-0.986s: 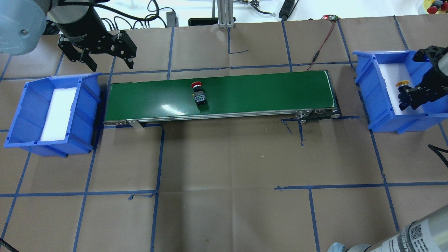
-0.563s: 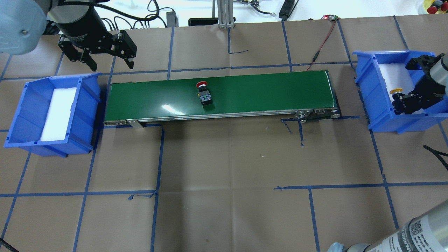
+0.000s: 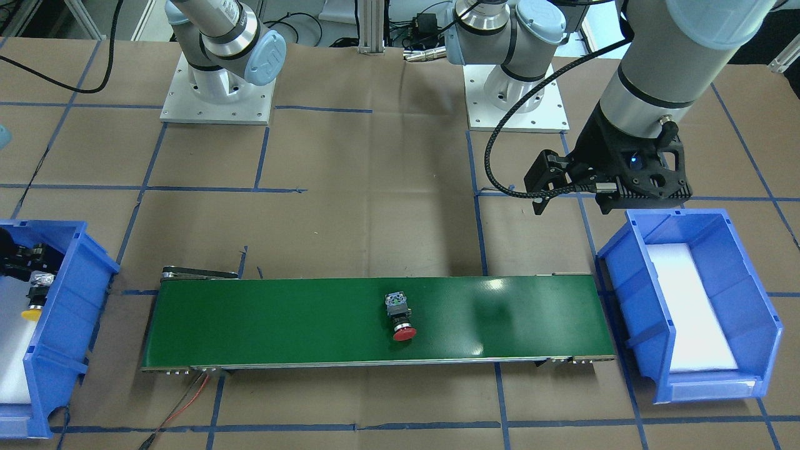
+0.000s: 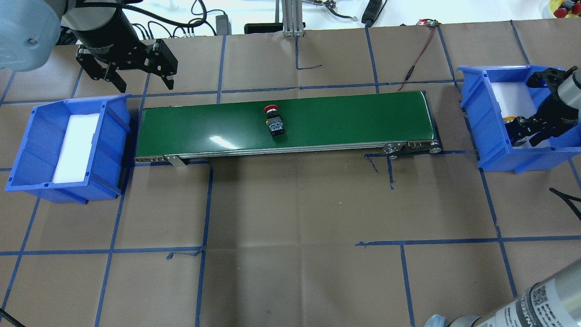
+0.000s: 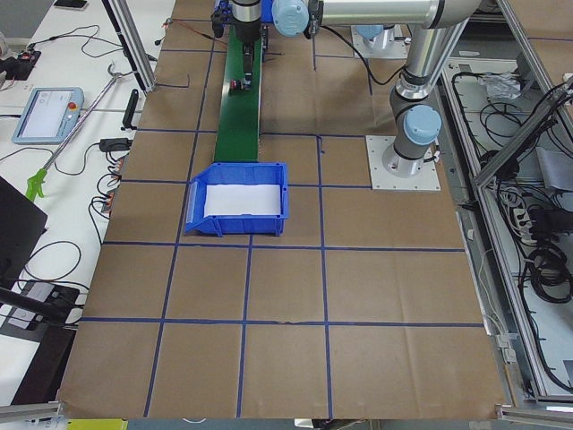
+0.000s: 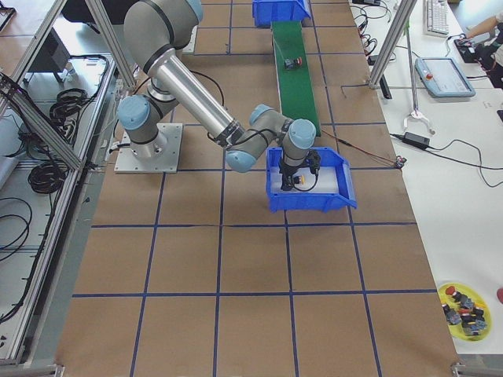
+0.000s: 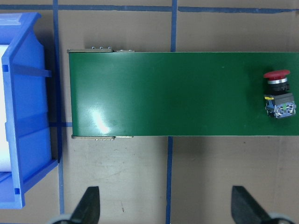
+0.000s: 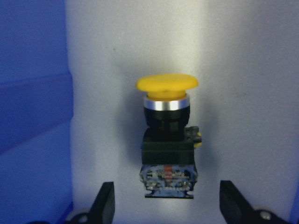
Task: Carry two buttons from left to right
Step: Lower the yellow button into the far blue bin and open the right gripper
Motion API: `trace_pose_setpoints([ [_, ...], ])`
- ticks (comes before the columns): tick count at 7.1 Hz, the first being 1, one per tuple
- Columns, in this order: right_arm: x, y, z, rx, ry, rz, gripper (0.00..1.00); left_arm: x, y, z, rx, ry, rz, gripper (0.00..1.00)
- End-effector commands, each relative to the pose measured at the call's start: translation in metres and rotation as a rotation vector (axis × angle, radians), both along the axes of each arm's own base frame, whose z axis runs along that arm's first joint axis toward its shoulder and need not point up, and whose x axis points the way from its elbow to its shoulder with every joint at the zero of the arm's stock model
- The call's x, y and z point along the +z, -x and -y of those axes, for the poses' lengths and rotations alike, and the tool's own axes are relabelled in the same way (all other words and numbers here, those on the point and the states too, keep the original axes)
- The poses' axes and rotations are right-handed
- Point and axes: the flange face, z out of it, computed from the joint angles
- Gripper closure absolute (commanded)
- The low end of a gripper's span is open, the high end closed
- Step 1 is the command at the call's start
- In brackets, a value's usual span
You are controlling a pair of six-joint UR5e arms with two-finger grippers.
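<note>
Your right gripper (image 8: 167,186) is open past the end of the green belt (image 4: 354,116); if late, the red button (image 4: 274,121) may fall off.

No legible text, arm label (image 4: 541,297) too blurred to read

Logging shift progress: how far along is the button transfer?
Done: yellow mushroom-cap push-button lies in the blue right-hand bin, open right gripper over it. In hand: red-capped push-button lies on the green conveyor belt mid-length. Left: binning it; open left gripper holds nothing.
</note>
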Motion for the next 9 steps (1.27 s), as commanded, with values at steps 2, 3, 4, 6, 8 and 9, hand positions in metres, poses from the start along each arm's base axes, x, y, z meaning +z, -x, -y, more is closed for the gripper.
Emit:
trace_pose_setpoints([
  [2,0.043,0.006,0.017,0.004,0.063,-0.047,0.16,0.001,0.0,0.0,0.002,0.001,-0.002,0.0],
  [3,0.081,0.003,0.02,-0.004,0.118,-0.083,0.09,0.001,0.0,0.0,0.002,0.001,-0.002,0.0],
  [4,0.113,-0.007,0.021,-0.013,0.164,-0.111,0.01,0.001,0.0,0.0,0.002,0.003,-0.001,0.0],
  [6,0.176,-0.048,0.03,0.008,0.148,-0.106,0.0,0.002,0.0,0.0,0.001,0.005,-0.003,0.0],
  [8,0.223,-0.118,0.037,-0.049,0.106,-0.08,0.0,0.002,0.0,0.0,0.003,0.005,-0.003,0.0],
  [9,0.233,-0.157,0.039,-0.034,0.124,-0.087,0.0,0.002,0.0,0.0,0.003,0.005,-0.003,0.0],
])
